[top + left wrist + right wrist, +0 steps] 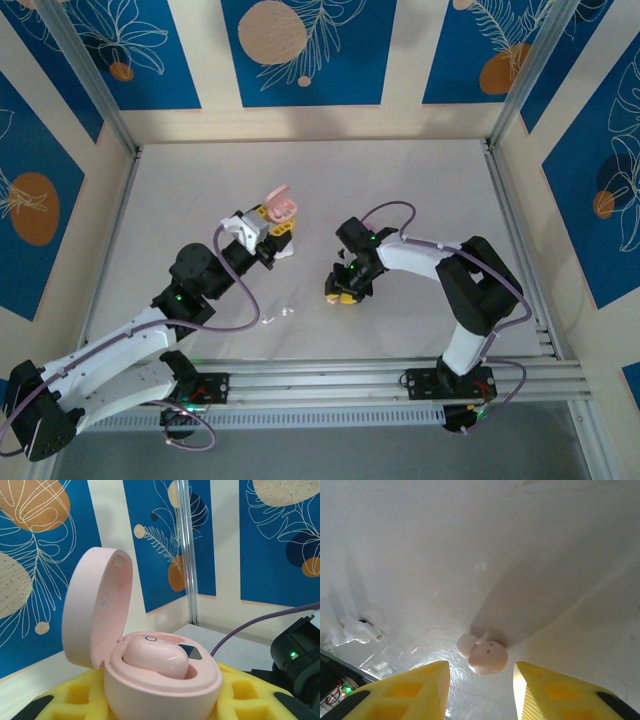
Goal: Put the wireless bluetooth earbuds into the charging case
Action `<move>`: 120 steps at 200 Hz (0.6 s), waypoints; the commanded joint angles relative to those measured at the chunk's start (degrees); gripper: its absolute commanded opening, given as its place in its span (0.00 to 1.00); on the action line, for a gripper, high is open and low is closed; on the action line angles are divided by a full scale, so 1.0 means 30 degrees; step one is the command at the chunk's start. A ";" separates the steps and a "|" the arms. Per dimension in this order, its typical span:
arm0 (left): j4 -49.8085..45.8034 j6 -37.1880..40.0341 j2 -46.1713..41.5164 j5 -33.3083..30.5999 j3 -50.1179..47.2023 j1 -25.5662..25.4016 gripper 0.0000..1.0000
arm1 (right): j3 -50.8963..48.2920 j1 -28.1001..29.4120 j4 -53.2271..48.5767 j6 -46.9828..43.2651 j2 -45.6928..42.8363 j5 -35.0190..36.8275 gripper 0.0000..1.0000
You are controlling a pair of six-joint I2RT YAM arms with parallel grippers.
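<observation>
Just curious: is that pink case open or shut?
Open: the case has its lid swung up, with one pink earbud seated inside.

The pink case [150, 692] is open, lid up, with one pink bud [156, 659] snug inside. A second pink bud [488, 657] lies on the white surface [530, 555], maybe touching a white bud [466, 644].

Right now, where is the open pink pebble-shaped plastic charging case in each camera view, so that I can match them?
Top external: the open pink charging case, just left of the picture's centre.
Left wrist: the case, centre foreground, lid up, a pink earbud inside.
Right wrist: a loose pink earbud on the white table.
Shared landmark: the left gripper, its yellow fingers holding the case.
</observation>
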 commanded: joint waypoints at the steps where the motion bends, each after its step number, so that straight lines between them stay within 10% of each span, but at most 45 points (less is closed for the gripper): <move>1: 0.0414 -0.0219 -0.0286 0.0091 0.0049 -0.0181 0.24 | -0.0073 0.0106 0.0171 0.0350 0.0365 -0.0435 0.39; 120: 0.0529 -0.0252 0.0156 0.0175 0.0285 -0.0187 0.24 | 0.0789 0.0619 0.0625 -0.0633 0.0867 -0.0128 0.31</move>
